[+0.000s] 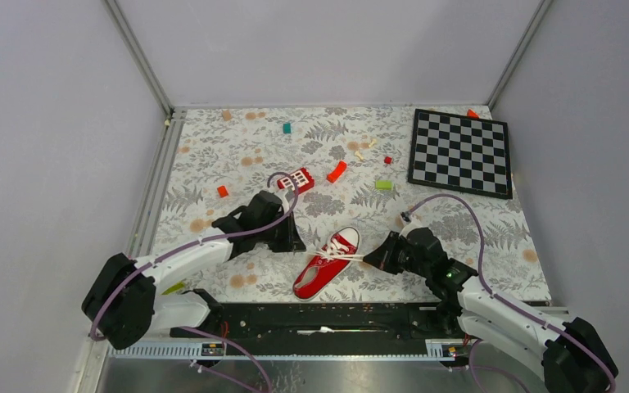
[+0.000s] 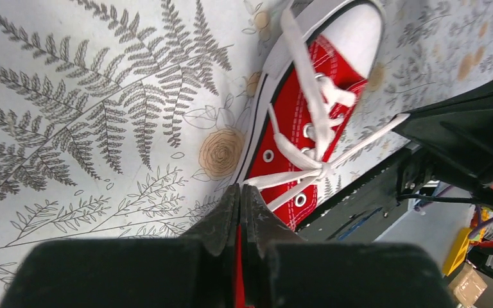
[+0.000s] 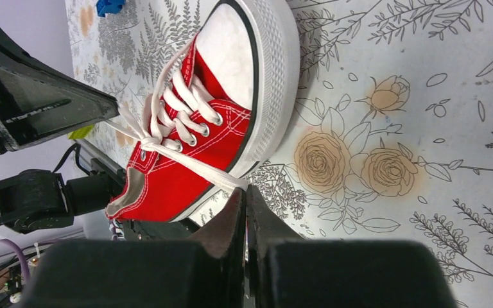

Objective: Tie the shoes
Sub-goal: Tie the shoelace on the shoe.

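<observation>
The red sneaker (image 1: 326, 262) lies on the floral table between both arms, toe cap pointing to the far side. Its white laces are crossed over the tongue and pulled taut out to each side. My left gripper (image 1: 299, 243) sits just left of the shoe. In the left wrist view it (image 2: 239, 187) is shut on one lace end (image 2: 276, 178) coming off the shoe (image 2: 292, 122). My right gripper (image 1: 374, 260) is just right of the shoe. The right wrist view shows it (image 3: 244, 189) shut on the other lace end (image 3: 199, 168) beside the sole (image 3: 273, 96).
A chessboard (image 1: 460, 151) lies at the far right. A red block with white squares (image 1: 296, 179), a red-orange curved piece (image 1: 337, 171), a green block (image 1: 383, 185) and small coloured bits lie beyond the shoe. The black base rail (image 1: 328, 315) runs along the near edge.
</observation>
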Robot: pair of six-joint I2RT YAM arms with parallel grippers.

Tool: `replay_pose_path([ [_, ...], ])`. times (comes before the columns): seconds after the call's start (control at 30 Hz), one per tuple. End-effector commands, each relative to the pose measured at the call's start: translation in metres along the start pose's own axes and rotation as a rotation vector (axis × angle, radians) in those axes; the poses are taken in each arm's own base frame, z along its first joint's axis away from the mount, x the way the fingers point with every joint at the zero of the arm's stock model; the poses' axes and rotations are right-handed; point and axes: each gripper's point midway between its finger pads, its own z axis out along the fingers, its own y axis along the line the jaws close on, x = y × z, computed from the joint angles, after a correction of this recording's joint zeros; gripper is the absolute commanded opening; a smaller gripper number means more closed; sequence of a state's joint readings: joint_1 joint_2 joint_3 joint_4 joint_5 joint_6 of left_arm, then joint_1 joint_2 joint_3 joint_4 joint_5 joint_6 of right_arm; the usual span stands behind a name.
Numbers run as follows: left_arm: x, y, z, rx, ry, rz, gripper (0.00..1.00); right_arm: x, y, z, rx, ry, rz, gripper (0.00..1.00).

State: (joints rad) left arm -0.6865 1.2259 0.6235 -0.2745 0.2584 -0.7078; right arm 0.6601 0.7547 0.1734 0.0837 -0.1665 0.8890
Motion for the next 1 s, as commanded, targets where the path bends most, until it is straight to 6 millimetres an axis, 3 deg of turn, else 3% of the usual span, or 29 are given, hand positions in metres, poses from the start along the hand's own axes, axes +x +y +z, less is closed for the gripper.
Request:
replay_pose_path([
  [0.0,-0.009,0.03,-0.014,-0.129,-0.04,0.02,0.0,0.001,-0.04,-0.003,0.177,-0.018,-0.023,0.0],
  [0.13,0.012,0.055,0.001,-0.169,0.008,-0.012,0.0,0.019,-0.06,-0.001,0.205,0.006,0.036,0.0],
  [0.23,0.022,0.063,0.006,-0.178,0.03,-0.035,0.0,0.022,-0.063,0.001,0.183,-0.007,0.073,0.0],
  [0.5,0.022,0.074,0.005,-0.206,0.017,-0.059,0.0,0.027,-0.074,0.001,0.216,0.0,0.069,0.0],
  [0.67,0.021,0.072,0.005,-0.197,0.013,-0.065,0.0,0.026,-0.07,0.002,0.206,0.004,0.063,0.0],
  [0.8,0.009,0.05,0.0,-0.117,0.002,-0.028,0.0,0.016,-0.049,0.001,0.16,0.016,0.001,0.0],
  [0.83,0.003,0.042,-0.002,-0.091,-0.005,-0.013,0.0,0.013,-0.042,-0.002,0.159,0.031,-0.024,0.09],
  [0.9,-0.009,0.029,-0.008,-0.069,-0.014,0.013,0.22,0.003,-0.026,-0.007,0.158,0.054,-0.077,0.39],
  [0.97,-0.022,0.018,-0.016,-0.061,-0.037,0.041,0.39,-0.008,-0.007,-0.014,0.151,0.076,-0.131,0.51],
])
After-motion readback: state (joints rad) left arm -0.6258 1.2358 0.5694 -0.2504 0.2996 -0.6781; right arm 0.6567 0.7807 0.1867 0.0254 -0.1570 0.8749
